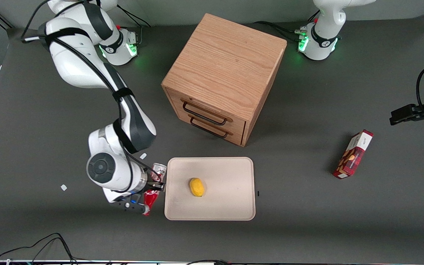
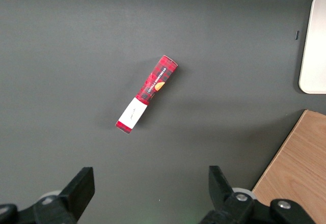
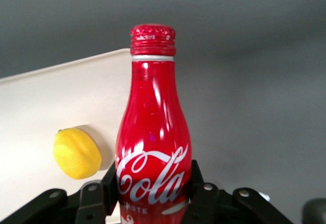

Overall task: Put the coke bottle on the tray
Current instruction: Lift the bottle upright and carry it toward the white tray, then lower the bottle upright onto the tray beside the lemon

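The coke bottle (image 3: 153,132), red with white script and a red cap, sits clamped between my gripper's (image 3: 152,193) black fingers. In the front view the gripper (image 1: 155,183) holds the bottle (image 1: 151,197) lying level, just off the tray's short edge at the working arm's end; its silver end (image 1: 159,170) points away from the front camera. The cream tray (image 1: 226,206) lies flat in front of the drawer cabinet. Part of the bottle is covered by my wrist.
A yellow lemon (image 1: 197,187) rests on the tray. The wooden drawer cabinet (image 1: 223,73) stands farther from the front camera than the tray. A red-maroon snack box (image 1: 353,154) lies toward the parked arm's end. Small white scraps (image 1: 63,187) dot the table near my arm.
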Controlling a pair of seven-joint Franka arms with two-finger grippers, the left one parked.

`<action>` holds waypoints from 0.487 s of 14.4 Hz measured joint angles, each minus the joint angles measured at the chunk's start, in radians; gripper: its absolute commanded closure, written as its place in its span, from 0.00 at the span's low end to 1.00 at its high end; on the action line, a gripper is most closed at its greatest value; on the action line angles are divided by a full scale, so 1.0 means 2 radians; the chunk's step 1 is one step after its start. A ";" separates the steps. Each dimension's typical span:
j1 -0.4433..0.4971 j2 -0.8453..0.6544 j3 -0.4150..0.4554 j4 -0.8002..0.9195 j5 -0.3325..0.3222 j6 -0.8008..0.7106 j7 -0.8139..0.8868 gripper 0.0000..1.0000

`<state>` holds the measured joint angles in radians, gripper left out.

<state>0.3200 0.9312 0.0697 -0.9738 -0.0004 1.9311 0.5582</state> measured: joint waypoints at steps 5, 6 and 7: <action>0.015 0.041 0.000 0.004 0.000 0.045 -0.033 1.00; 0.018 0.049 0.000 0.004 0.000 0.054 -0.034 1.00; 0.019 0.055 0.000 0.004 0.000 0.063 -0.034 1.00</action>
<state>0.3585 1.0412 0.0696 -0.9658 -0.0004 2.0566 0.4893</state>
